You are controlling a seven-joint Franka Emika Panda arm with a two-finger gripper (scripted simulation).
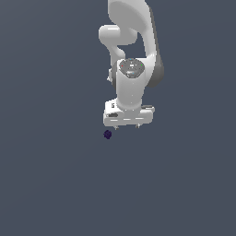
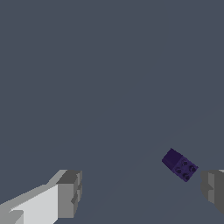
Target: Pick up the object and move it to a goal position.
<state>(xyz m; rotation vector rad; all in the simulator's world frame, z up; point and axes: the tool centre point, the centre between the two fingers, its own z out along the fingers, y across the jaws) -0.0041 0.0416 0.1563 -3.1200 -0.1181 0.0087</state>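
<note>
Grey finger pads (image 2: pixel 69 192) of our white gripper (image 2: pixel 140 192) sit wide open, empty | small dark purple studded block (image 2: pixel 180 164) lies off-centre near one pad, untouched | we'd centre over it first, then drop and squeeze

Dark grey floor (image 1: pixel 55 184) under purple object (image 1: pixel 108 134)

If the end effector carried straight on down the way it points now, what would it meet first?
Probably the bare floor. The end effector is open, and the small dark object lies off centre, close to one finger, so that finger might clip it; depth is unclear.
</note>
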